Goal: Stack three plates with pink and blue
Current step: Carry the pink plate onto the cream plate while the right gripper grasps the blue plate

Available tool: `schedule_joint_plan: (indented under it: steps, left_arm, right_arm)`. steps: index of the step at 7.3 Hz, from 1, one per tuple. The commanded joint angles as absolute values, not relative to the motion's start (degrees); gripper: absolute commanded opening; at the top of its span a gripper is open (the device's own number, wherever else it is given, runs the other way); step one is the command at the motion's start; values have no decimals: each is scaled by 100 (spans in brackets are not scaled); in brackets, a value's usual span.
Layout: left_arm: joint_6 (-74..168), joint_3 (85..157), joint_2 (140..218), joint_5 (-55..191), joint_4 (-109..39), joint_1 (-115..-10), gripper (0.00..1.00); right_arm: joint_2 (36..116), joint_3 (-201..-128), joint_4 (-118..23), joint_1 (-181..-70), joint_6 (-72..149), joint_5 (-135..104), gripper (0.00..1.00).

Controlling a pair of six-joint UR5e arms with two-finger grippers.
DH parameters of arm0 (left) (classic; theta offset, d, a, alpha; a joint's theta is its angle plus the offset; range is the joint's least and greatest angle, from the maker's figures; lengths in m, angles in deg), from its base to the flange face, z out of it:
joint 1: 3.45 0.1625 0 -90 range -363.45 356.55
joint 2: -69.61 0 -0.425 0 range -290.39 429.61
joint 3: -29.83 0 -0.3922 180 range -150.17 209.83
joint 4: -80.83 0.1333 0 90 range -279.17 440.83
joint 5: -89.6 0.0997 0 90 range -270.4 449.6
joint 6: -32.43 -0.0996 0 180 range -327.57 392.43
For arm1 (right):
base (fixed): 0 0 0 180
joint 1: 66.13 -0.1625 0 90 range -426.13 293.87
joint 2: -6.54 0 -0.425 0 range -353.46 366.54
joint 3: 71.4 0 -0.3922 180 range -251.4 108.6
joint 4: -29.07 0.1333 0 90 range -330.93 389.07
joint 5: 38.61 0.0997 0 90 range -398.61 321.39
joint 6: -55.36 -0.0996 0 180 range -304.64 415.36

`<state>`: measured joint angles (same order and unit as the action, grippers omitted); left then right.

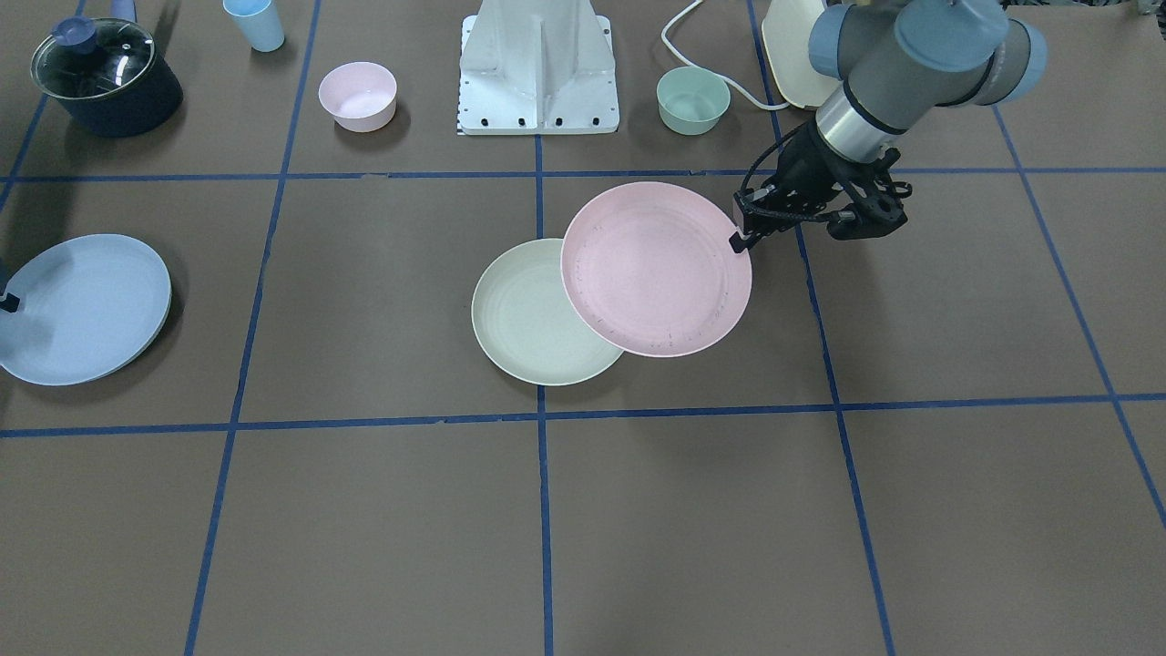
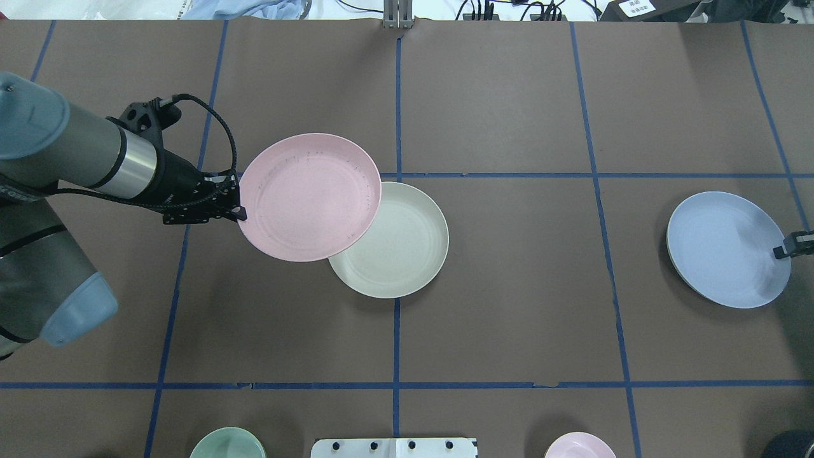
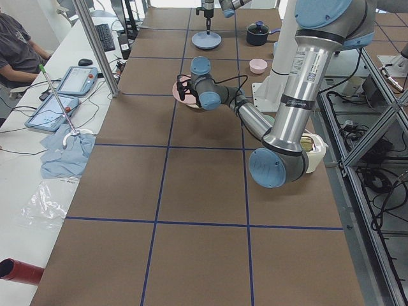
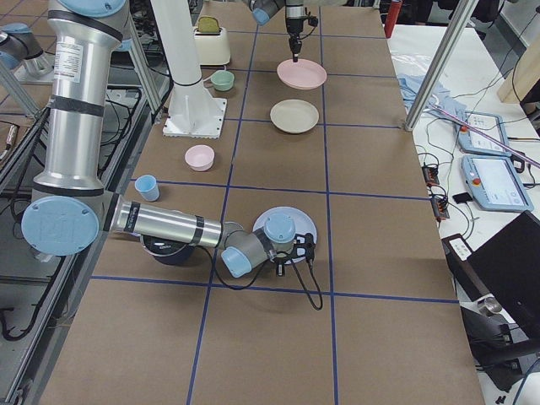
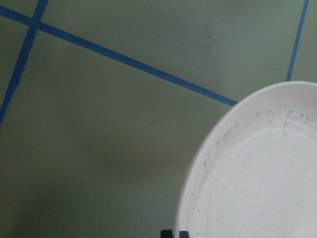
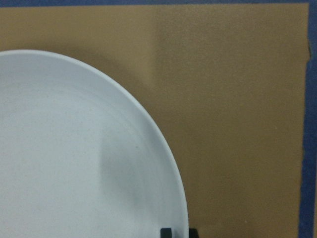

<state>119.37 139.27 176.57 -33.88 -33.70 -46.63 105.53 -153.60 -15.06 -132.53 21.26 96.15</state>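
Beginning at the robot's left end of the brown tabletop (image 2: 509, 305), there is the left claw (image 2: 240, 214). Its two fingers are closed almost together on the rim of the pale pink round plastic plate (image 2: 310, 197), at the edge that faces the arm. I judge that this edge grip is chosen because the plate is wide and shallow. Only the rim fits between the fingers, and the rest of the plate hangs free beyond the claw.

The pink plate is in the air and nearly level. From above it covers one part of the cream-white round plastic plate (image 2: 404, 251), but the side view from the robot's right shows it raised above and not touching. The cream-white plate lies flat near the middle of the tabletop. Both arms can probably reach this place, so it seems to serve as the bottom of the stack. The pink plate is not yet centred over it.

Far on the robot's right is the pale blue round plastic plate (image 2: 728, 249). The right claw (image 2: 778, 252) is at its outer rim, one finger on each side of the edge, with a gap a little wider than the left claw's. Whether it pinches the rim, I cannot tell. It seems prepared for the third layer.
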Motion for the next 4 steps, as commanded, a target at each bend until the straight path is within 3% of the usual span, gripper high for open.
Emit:
schedule_joint_plan:
  steps: [1, 4]
  left_arm:
    - [12216, 13855, 17789, -3110, -3369, -4320, 0]
    - [12505, 13593, 18148, -2575, -3369, -3750, 0]
  right_arm:
    - [10586, -15454, -1444, -13266, 2117, 10005, 0]
    - [10717, -16084, -1435, -13661, 2108, 10377, 0]
